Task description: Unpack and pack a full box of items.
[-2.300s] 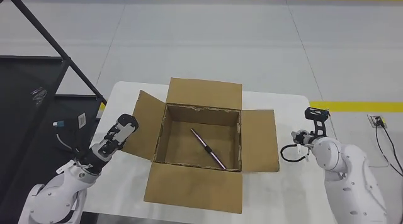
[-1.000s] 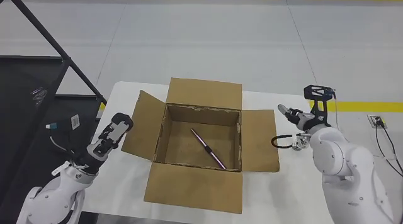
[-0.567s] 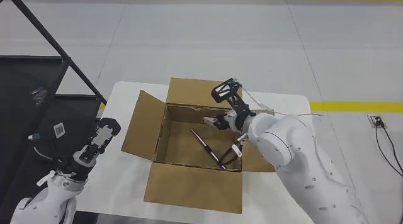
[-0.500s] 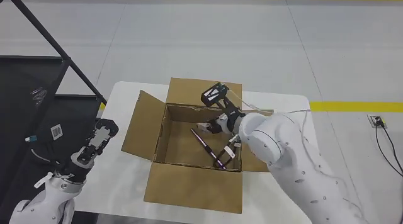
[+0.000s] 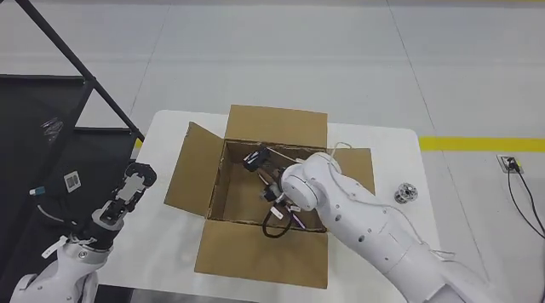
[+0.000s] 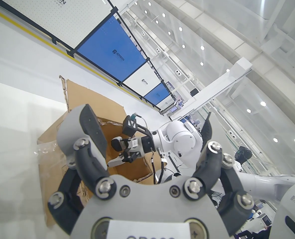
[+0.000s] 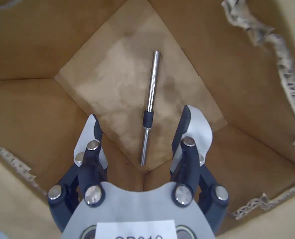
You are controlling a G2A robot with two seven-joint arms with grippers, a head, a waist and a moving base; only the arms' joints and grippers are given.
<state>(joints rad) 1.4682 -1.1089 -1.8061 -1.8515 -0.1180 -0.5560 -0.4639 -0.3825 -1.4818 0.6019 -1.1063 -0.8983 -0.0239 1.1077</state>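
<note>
An open cardboard box (image 5: 232, 248) stands mid-table with its flaps spread. On its floor lies a metal rod (image 7: 153, 80) with a black band. My right gripper (image 7: 140, 114) hangs open inside the box, just above the rod, one finger on each side of the banded part and not touching it. From above, the right arm (image 5: 319, 197) covers most of the rod. My left gripper (image 6: 147, 114) is open and holds nothing. It sits off the box's left flap (image 5: 192, 171), at the table's left edge (image 5: 129, 185), and faces the box (image 6: 92, 105).
A small silvery object (image 5: 405, 192) lies on the white table (image 5: 170, 243), right of the box. A black rack (image 5: 43, 133) stands beside the table's left side. The box walls (image 7: 37, 26) with torn edges close in around my right gripper.
My right arm swung from the table's right side over the box and down inside it. My left arm drew back from the left flap. The silvery object now lies uncovered at the right.
</note>
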